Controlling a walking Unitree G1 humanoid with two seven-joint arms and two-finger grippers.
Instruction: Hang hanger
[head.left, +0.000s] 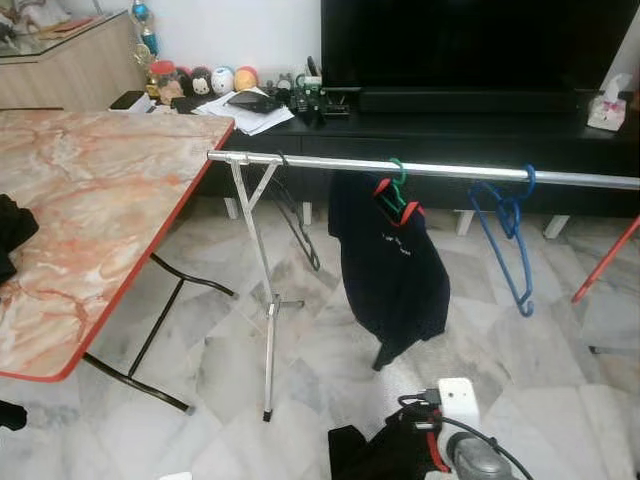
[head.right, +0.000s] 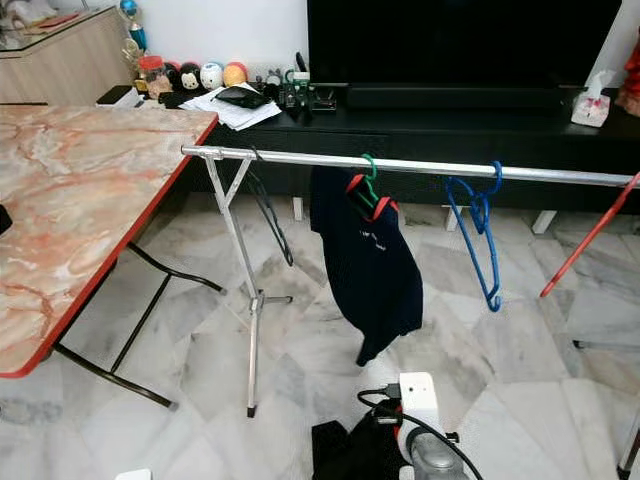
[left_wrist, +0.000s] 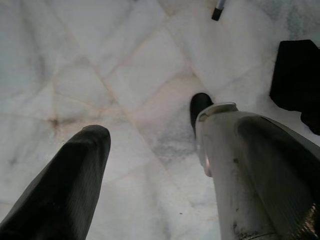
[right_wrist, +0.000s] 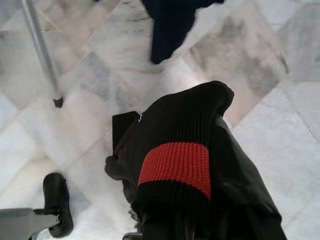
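Where chrome rail runs | knit garment wraps right gripper.

We stand in a home living room. Far ahead, a television tops a black cabinet; marble floor below.

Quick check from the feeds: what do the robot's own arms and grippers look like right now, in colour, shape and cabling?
The right arm is a rounded silver-grey tube carrying a white boxy module with black cables looping from it and the held garment's red trim beside them. The left gripper has a long black ribbed finger tapering to a rounded tip, beside a scuffed silver-grey casing tipped in black.
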